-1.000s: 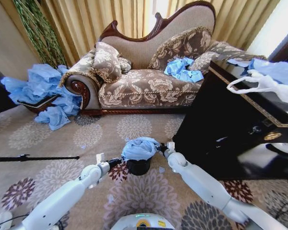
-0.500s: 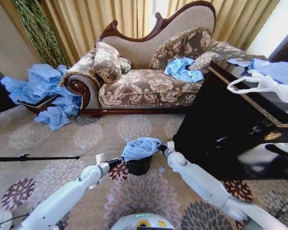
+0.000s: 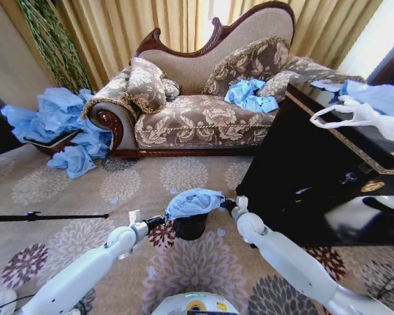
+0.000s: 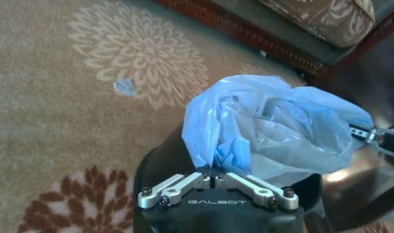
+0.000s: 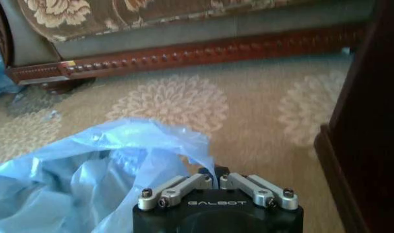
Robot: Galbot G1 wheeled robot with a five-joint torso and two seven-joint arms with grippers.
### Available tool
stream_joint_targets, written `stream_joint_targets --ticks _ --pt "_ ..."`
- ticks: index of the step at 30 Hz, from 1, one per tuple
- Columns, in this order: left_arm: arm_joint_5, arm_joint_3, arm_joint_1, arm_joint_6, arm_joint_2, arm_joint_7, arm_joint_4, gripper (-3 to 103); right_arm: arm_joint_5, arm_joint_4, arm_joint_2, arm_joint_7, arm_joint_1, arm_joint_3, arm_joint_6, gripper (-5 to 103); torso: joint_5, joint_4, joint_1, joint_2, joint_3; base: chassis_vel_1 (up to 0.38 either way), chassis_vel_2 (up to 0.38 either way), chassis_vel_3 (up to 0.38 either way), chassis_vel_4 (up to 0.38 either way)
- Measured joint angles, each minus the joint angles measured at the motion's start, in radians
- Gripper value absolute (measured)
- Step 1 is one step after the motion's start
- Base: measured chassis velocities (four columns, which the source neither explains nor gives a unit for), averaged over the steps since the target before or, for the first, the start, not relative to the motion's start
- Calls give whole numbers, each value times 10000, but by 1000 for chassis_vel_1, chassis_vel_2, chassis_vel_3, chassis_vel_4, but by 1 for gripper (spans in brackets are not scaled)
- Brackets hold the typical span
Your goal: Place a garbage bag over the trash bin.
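Both arms reach in over the carpet (image 3: 85,190). The left gripper (image 3: 163,220) is pinched tight on the garbage bag (image 3: 194,201), and the right gripper (image 3: 227,205) is clamped on its other edge and has just slid right, stretching the bag wider above the trash bin (image 3: 189,227). The mouth looks nearly ready to drop over the rim. Beyond stands the sofa (image 3: 197,105).

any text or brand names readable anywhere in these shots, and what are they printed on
"GALBOT" – on the black body of the left tool, which is shut on the garbage bag above the trash bin.
"GALBOT" – on the black body of the right tool, shut on the same bag's edge.
Nothing else is readable: the green and yellow marks on the robot's base in the head view are too small to read.
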Motion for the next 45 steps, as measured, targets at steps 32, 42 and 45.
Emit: stream_joint_targets --ticks 32,42,45 --pt "2531 403 -385 -1584 -1249 878 2522 0 -986 -1751 1298 -464 -1332 803 552 0 1 1 1 0 1 0 0 0 0" --pt "2467 16 -533 -1693 -1521 854 2593 0 -1494 -1884 1613 -722 -1142 1203 692 0 0 -2 1 0 2 0 0 0 0" --pt "2448 -111 -532 -1715 -1519 849 2513 0 -1760 -1823 1679 -825 -1111 1248 747 0 0 -1 1 0 2 0 0 0 0"
